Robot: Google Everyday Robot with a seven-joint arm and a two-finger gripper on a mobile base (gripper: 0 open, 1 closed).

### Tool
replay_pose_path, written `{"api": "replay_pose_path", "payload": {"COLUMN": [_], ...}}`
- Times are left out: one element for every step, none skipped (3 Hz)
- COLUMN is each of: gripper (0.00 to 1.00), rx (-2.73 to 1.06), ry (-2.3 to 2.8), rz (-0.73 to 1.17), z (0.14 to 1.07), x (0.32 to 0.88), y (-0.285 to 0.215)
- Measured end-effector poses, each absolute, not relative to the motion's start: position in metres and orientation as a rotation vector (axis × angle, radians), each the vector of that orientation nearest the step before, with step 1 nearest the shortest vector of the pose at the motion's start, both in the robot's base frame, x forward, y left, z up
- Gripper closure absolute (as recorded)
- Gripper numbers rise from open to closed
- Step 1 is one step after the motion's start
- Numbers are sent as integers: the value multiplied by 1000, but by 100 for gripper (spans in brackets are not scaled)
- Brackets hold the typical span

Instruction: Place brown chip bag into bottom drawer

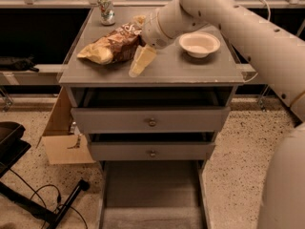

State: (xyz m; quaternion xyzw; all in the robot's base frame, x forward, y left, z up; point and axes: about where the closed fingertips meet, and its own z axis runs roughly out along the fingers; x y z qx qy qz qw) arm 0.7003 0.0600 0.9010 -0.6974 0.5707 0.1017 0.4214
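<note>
Hand [141,40] open at the right end of the brown chip bag [110,46], one finger [142,61] on its near side and one on its far side, not closed on it. Bag lies on the surface [190,68], long axis near-left to far-right, stretching left from the hand. Bottom drawer [151,194] stands open below.

Glossy foil brown chip bag [110,47] — matt gripper [141,41] at its end

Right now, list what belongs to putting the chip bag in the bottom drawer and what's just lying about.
Job: brown chip bag, on the cabinet; bottom drawer, open; gripper, open, at one end of the bag.
Lying about: can; white bowl; cardboard box on the floor.
</note>
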Motion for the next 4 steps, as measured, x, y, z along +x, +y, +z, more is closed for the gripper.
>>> {"api": "replay_pose_path", "payload": {"gripper": [0, 0, 0, 18], "rx": [-1704, -1667, -1656, -1662], "ry": [1434, 1407, 1403, 1436], "rz": [232, 199, 181, 233], "z": [893, 883, 876, 855], "x": [727, 759, 783, 788], "y": [78, 95, 107, 118]}}
